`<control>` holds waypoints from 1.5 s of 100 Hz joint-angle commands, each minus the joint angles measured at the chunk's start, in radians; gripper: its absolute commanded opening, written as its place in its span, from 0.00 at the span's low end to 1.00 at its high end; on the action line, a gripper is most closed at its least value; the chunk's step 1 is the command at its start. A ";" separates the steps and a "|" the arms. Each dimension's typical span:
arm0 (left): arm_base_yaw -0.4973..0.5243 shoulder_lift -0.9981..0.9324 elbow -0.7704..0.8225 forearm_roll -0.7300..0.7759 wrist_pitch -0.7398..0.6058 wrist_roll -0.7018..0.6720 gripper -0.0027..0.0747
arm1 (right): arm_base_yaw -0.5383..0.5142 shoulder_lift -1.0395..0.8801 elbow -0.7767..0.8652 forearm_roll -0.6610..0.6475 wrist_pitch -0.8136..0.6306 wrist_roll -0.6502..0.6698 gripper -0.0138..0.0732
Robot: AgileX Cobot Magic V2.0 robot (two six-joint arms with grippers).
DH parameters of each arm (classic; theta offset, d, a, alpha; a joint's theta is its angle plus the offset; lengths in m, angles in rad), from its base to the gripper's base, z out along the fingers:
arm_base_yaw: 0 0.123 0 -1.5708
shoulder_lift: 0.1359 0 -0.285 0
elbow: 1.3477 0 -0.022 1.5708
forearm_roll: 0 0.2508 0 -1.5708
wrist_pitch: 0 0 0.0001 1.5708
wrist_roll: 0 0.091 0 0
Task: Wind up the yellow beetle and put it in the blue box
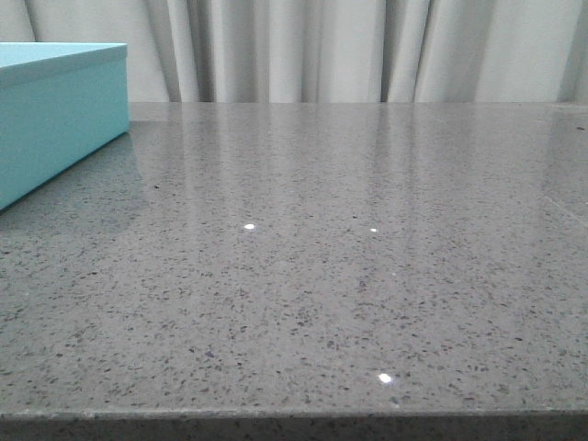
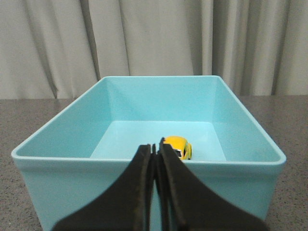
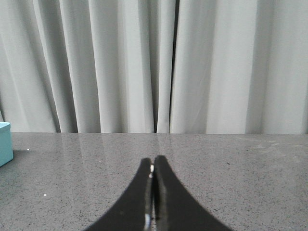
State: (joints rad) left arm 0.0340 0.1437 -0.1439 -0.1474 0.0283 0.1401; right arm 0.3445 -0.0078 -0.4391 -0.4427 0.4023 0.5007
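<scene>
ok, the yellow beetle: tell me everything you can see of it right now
The beetle shows only in the left wrist view: a small glossy yellow toy car, rounded, with a dark window and a pale patch at the end turned toward the camera. It sits on the floor of the open blue box, near the near wall, whose rim hides its underside and wheels. Nothing grips it; the left hand is shut outside the box, and its fingertips overlap the car's edge in the image only. The front view shows no car.
</scene>
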 commanded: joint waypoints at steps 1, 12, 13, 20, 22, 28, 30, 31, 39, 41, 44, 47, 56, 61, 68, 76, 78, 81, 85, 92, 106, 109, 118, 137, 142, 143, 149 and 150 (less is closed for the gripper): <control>0.000 -0.036 0.012 0.073 -0.099 -0.098 0.01 | -0.001 0.014 -0.022 -0.028 -0.074 -0.008 0.08; 0.000 -0.094 0.067 0.073 -0.106 -0.101 0.01 | -0.001 0.014 -0.022 -0.028 -0.074 -0.008 0.08; 0.000 -0.097 0.074 0.073 -0.106 -0.101 0.01 | -0.001 0.014 -0.022 -0.028 -0.074 -0.008 0.08; 0.000 -0.129 0.107 0.078 -0.106 -0.101 0.01 | -0.001 0.014 -0.022 -0.028 -0.074 -0.008 0.08; 0.000 -0.138 0.117 0.083 -0.106 -0.101 0.01 | -0.001 0.014 -0.022 -0.028 -0.074 -0.008 0.08; 0.000 -0.168 0.144 0.097 -0.106 -0.101 0.01 | -0.001 0.014 -0.022 -0.028 -0.074 -0.008 0.08; 0.000 -0.179 0.154 0.097 -0.106 -0.101 0.01 | -0.001 0.014 -0.022 -0.028 -0.074 -0.008 0.08; 0.000 -0.182 0.161 0.097 -0.106 -0.101 0.01 | -0.001 0.014 -0.022 -0.028 -0.074 -0.008 0.08; -0.006 -0.180 0.186 0.099 -0.111 -0.101 0.01 | -0.001 0.014 -0.022 -0.028 -0.074 -0.008 0.08; -0.009 -0.180 0.184 0.099 -0.090 -0.101 0.01 | -0.001 0.014 -0.022 -0.028 -0.074 -0.008 0.08; -0.012 -0.180 0.184 0.101 -0.085 -0.101 0.01 | -0.001 0.014 -0.022 -0.028 -0.074 -0.008 0.08; -0.017 -0.180 0.184 0.104 -0.078 -0.101 0.01 | -0.001 0.014 -0.022 -0.028 -0.072 -0.008 0.08; -0.036 -0.180 0.184 0.107 -0.063 -0.101 0.01 | -0.001 0.014 -0.022 -0.028 -0.074 -0.008 0.08; -0.047 -0.180 0.184 0.107 -0.058 -0.101 0.01 | -0.001 0.014 -0.022 -0.028 -0.074 -0.008 0.08; -0.064 -0.180 0.184 0.105 -0.058 -0.101 0.01 | -0.001 0.014 -0.022 -0.028 -0.074 -0.008 0.08; -0.078 -0.180 0.184 0.105 -0.058 -0.101 0.01 | -0.001 0.014 -0.022 -0.028 -0.074 -0.008 0.08; -0.080 -0.180 0.184 0.105 -0.058 -0.101 0.01 | -0.001 0.014 -0.022 -0.028 -0.074 -0.008 0.08; -0.079 -0.180 0.184 0.105 -0.058 -0.101 0.01 | -0.001 0.014 -0.022 -0.028 -0.074 -0.008 0.08; -0.079 -0.180 0.184 0.105 -0.058 -0.101 0.01 | -0.001 0.014 -0.022 -0.028 -0.074 -0.008 0.08; -0.079 -0.180 0.184 0.105 -0.058 -0.101 0.01 | -0.001 0.014 -0.022 -0.028 -0.074 -0.008 0.08; -0.079 -0.180 0.184 0.105 -0.058 -0.101 0.01 | -0.001 0.014 -0.022 -0.028 -0.074 -0.008 0.08; -0.079 -0.180 0.184 0.105 -0.058 -0.101 0.01 | -0.001 0.014 -0.022 -0.028 -0.074 -0.008 0.08; -0.079 -0.180 0.184 0.105 -0.058 -0.101 0.01 | -0.001 0.014 -0.022 -0.028 -0.074 -0.008 0.08; -0.079 -0.180 0.184 0.105 -0.058 -0.101 0.01 | -0.001 0.014 -0.022 -0.028 -0.074 -0.008 0.08; -0.079 -0.180 0.184 0.105 -0.058 -0.101 0.01 | -0.001 0.014 -0.022 -0.028 -0.074 -0.008 0.08; -0.079 -0.180 0.184 0.105 -0.058 -0.101 0.01 | -0.001 0.014 -0.022 -0.028 -0.074 -0.008 0.08; -0.079 -0.180 0.184 0.105 -0.058 -0.101 0.01 | -0.001 0.014 -0.022 -0.028 -0.074 -0.008 0.08; -0.079 -0.180 0.184 0.105 -0.058 -0.101 0.01 | -0.001 0.014 -0.022 -0.028 -0.074 -0.008 0.08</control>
State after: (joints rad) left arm -0.0370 -0.0038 -0.0038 -0.0430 0.0428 0.0474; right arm 0.3445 -0.0078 -0.4391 -0.4427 0.4008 0.5007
